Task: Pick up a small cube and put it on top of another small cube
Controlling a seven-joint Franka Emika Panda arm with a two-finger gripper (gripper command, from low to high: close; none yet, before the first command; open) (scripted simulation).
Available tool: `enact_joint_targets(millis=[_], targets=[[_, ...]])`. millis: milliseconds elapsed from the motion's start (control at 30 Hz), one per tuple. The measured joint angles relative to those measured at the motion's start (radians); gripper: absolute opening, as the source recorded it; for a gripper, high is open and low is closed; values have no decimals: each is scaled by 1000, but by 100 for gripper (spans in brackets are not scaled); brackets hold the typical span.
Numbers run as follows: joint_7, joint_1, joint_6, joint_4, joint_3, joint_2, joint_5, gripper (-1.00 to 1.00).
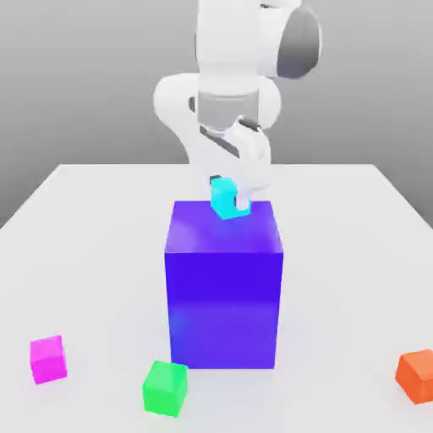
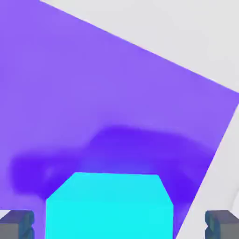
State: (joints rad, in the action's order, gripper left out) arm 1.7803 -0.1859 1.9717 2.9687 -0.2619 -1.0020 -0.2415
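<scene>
Atop purple block (image 1: 224, 287), cyan cube (image 1: 224, 198), open claw (image 2: 119, 224)

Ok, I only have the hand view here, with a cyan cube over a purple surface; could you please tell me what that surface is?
Observer: It is the top face of a tall purple block standing on the white table; the cyan cube seems to rest on it.
Operator: Where on that face is the cube?
Observer: Close to the far edge, about midway across, with the gripper reaching down around it from behind.
Operator: Are any other small cubes about?
Observer: Three, all on the table nearer the camera: a magenta cube at the exterior view's left, a green cube in front of the block, and an orange cube at the exterior view's right.
</scene>
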Motion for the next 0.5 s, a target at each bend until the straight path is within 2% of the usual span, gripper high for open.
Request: enact_joint_targets(millis=[67,100,500], targets=[[-2,-11,-68,-49,16,-20,19,100],[-11,-21,-60,-64,24,3,25,100],[-146,-153,219,-202,115,421,94,100]])
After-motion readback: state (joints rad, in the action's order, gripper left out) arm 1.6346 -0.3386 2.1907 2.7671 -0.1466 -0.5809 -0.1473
